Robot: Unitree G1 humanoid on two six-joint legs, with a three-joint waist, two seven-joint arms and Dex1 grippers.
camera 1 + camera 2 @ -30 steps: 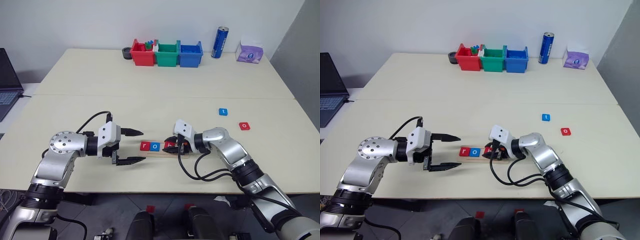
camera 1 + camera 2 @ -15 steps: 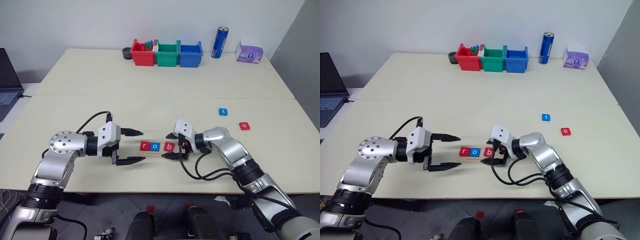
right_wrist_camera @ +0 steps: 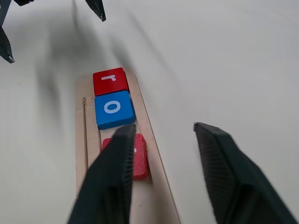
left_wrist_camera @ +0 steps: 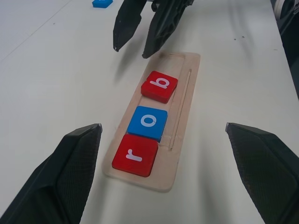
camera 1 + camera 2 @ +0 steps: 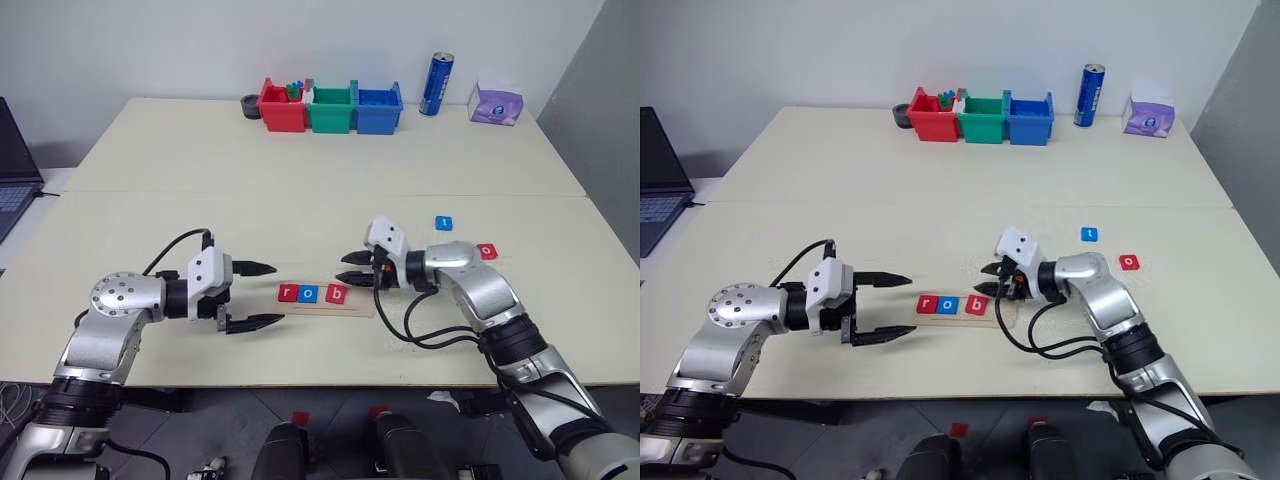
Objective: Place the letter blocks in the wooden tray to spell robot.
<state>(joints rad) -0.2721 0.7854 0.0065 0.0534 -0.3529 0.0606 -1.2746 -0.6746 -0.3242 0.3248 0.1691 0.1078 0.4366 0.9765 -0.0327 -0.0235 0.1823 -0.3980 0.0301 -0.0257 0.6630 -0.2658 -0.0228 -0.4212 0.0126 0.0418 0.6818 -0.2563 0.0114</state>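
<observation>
Lying on the table (image 5: 150, 215) between both grippers, the pale wooden tray (image 5: 355, 309) holds red r (image 5: 288, 292), blue o (image 5: 310, 293) and red b (image 5: 337, 294). Blue t (image 5: 444, 223) and red o (image 5: 486, 251) sit well apart. Right gripper (image 5: 352, 268), jaws apart, has lifted off the b it clamped earlier; left gripper (image 5: 265, 295) gapes empty

Silver metal arms with black joints; white housings sit behind the black two-fingered left gripper (image 5: 258, 296) and right gripper (image 5: 350, 270); black cables loop alongside.
</observation>
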